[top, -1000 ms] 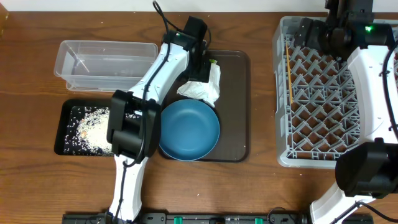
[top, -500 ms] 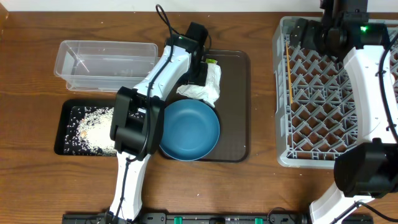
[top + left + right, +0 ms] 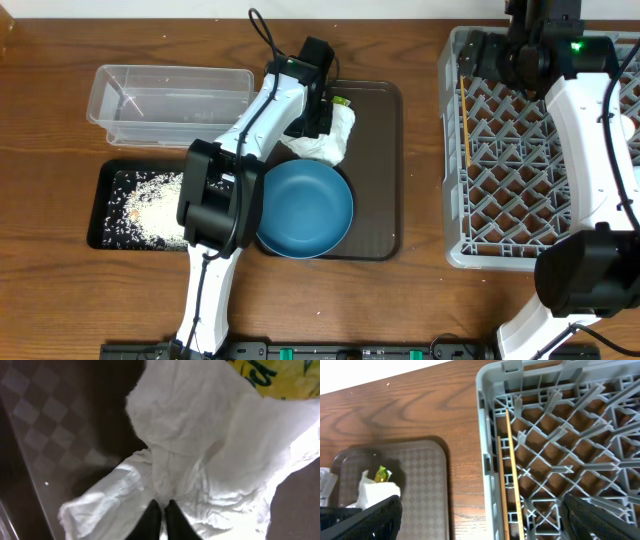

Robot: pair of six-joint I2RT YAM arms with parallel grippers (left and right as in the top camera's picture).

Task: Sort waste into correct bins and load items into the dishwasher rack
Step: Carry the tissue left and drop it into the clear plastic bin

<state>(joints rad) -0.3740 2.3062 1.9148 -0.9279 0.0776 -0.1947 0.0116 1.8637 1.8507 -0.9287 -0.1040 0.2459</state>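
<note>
The left gripper [image 3: 318, 120] is down on the napkin [image 3: 332, 138], at the far end of the brown serving tray [image 3: 382, 170]. In the left wrist view the two dark fingertips [image 3: 151, 521] are pressed close together, with only a thin line of white between them. The jaws are closed, and it looks as if they pinch a fold of the napkin [image 3: 200, 460], though the picture is too close and bright to be quite sure. The napkin is white and crumpled and lies on the tray. A small green-yellow wrapper [image 3: 341, 100] peeks out at its far edge and touches it. The big dark blue bowl [image 3: 305, 208] sits on the near part of the same tray, right side up, just beside the napkin. To the left of the tray, on the wooden tabletop [image 3: 420, 300], stands the clear container [image 3: 170, 100]. In front of that is the black tray [image 3: 100, 178], with a heap of white rice [image 3: 150, 212] in it. The grey dishwasher rack [image 3: 452, 150] is on the right, well apart from the serving tray. Two thin wooden chopsticks [image 3: 465, 120] lie side by side along its left wall, inside the rack. The right gripper [image 3: 482, 522] hangs over the far left corner of the rack. Its jaws are spread wide, one finger at each side of the right wrist view, and they hold nothing.
</note>
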